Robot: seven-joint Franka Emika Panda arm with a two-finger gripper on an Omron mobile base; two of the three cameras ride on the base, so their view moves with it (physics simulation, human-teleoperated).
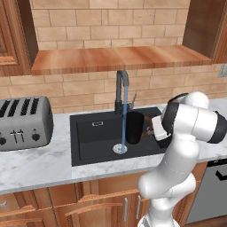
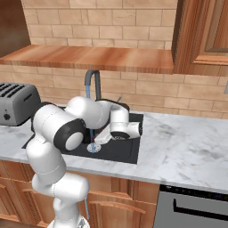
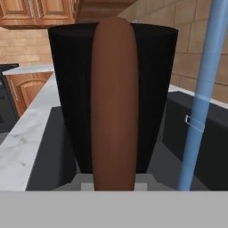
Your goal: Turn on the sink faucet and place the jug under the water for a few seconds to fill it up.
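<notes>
One gripper (image 1: 153,128) is seen at centre right of the left base view, its jaws drawn narrow and clamped on the brown loop handle of the jug (image 1: 135,127). In the hand view the handle (image 3: 113,102) runs up the middle of the frame, and the black body of the jug (image 3: 71,89) is spread behind it, upright. The fingertips themselves are seen on either side of the handle.

No brand, label or writing can be read on any surface.

The jug is held over the sink (image 1: 88,146), in the centre of the left base view, just right of the water (image 1: 124,115). The blue stream is seen falling from the sink faucet (image 1: 120,91) past the jug's side and onto the silver drain (image 1: 119,149), not into the jug's mouth. In the hand view the water (image 3: 200,102) stands at the right edge, apart from the jug. What is inside the jug cannot be told. A silver toaster (image 1: 24,124) is placed at the left edge on the marble counter (image 1: 40,164).
</notes>
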